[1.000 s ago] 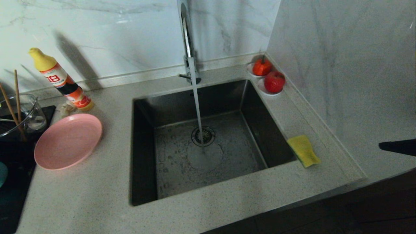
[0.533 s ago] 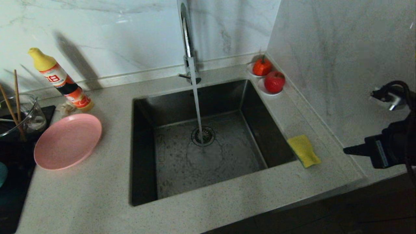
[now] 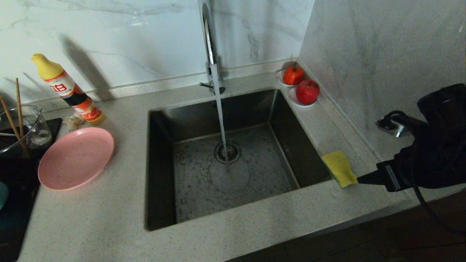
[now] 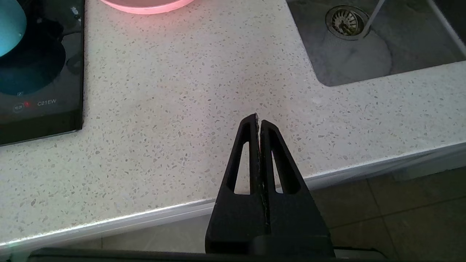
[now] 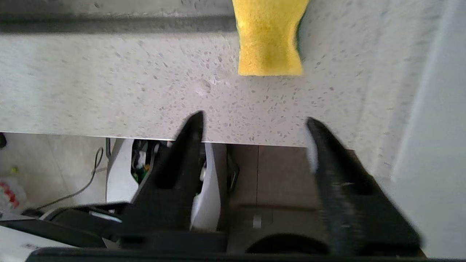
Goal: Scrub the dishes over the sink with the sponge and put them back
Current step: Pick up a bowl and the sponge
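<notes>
While water runs into the sink (image 3: 174,109), the right claw (image 5: 255,125) hangs spread near the sponge (image 5: 268,36).

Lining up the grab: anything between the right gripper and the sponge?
Nothing: right wrist view shows only bare speckled counter between the open right gripper and the sponge.

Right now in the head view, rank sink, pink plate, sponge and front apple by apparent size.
1. Sink
2. Pink plate
3. Sponge
4. Front apple
</notes>
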### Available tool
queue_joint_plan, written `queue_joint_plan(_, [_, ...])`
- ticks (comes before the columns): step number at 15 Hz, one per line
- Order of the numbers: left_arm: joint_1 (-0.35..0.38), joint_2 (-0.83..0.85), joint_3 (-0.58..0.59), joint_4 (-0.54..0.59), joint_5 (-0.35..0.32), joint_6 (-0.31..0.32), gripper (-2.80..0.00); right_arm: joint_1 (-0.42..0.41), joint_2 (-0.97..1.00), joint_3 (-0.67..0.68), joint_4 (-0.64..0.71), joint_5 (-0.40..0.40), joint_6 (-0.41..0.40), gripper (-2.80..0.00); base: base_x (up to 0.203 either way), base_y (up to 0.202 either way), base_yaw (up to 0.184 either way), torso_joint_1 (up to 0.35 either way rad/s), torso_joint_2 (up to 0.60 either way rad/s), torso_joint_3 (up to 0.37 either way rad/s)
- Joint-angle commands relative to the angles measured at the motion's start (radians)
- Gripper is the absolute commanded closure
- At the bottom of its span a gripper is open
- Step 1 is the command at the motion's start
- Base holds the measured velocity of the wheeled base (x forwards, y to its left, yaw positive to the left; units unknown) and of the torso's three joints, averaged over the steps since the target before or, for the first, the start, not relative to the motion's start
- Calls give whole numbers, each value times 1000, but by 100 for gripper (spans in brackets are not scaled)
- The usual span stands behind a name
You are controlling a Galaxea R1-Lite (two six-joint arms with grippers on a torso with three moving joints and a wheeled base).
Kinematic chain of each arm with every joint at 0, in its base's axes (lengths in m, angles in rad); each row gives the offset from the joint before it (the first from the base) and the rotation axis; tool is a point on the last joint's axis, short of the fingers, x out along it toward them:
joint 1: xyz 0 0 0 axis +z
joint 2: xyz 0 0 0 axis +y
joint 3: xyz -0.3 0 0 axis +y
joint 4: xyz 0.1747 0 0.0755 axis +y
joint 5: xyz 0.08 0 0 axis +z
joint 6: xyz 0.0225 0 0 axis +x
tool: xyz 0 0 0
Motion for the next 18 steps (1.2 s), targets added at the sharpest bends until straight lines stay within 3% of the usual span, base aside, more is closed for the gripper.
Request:
queue_joint_plan(1, [0, -1, 0, 0, 0, 0, 0, 5, 62, -9, 7, 1, 1, -280, 0, 0, 0, 0, 0, 0])
queue_joint_plan(12, [0, -1, 0, 0, 0, 0, 0, 17, 210, -52, 1, -42, -13, -280, 0, 0, 0, 0, 0, 0])
queue_joint_plan(18, [0, -1, 0, 0, 0, 0, 0, 37, 261, -90, -1, -113, -28, -280, 0, 0, 0, 0, 0, 0])
